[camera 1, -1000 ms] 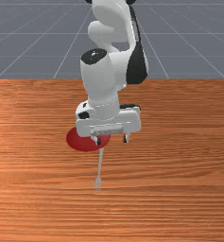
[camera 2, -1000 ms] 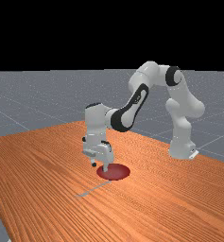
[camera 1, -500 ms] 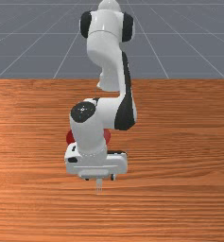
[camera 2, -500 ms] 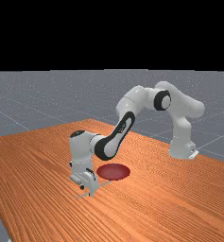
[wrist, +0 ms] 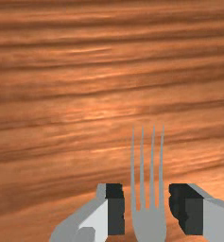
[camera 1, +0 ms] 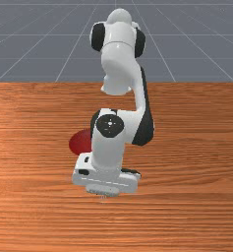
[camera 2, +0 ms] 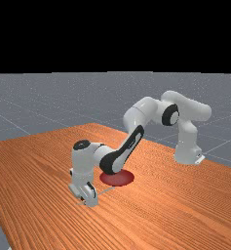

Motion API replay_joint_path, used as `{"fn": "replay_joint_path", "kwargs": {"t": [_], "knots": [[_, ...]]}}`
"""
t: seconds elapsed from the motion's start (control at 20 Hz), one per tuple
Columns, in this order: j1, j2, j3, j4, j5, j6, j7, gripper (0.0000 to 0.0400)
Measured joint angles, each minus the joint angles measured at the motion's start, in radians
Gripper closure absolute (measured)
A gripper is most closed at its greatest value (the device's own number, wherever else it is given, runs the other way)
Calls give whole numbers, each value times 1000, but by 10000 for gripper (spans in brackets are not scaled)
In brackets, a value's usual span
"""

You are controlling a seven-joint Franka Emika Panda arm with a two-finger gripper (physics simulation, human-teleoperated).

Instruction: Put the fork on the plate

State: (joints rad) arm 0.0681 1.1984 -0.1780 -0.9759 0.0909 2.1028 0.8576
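Wood table: brightly lit
Panda arm: soft grey shading
Joint cap: small white glints
Backdrop: black

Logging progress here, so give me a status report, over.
Gripper open, astride fork. Fork ungripped, not yet on red plate. No obstacle seen.

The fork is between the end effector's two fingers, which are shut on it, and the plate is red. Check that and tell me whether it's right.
Not quite: the wrist view shows the end effector open, with a gap between each finger and the fork. The fork is between the fingers, and the plate is red, as you say.
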Motion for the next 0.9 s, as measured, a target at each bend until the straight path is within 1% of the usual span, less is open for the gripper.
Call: {"fn": "replay_joint_path", "kwargs": {"t": [0.05,0.1,0.15,0.2,0.25,0.35,0.45,0.65,0.75,0.9], "knots": [[4,4,-6,9,-3,-11,9,245],[6,8,-11,16,-5,-19,17,235],[9,10,-13,21,-7,-24,23,270],[13,12,-14,25,-9,-26,27,291],[16,14,-15,27,-10,-27,29,298],[16,12,-17,25,-11,-30,32,295],[13,-10,-9,-2,-6,-63,20,303],[-6,-158,50,-164,59,-103,-27,303],[-9,-192,63,-193,75,-108,-32,303],[-9,-234,65,-213,81,-115,-31,303]]}}
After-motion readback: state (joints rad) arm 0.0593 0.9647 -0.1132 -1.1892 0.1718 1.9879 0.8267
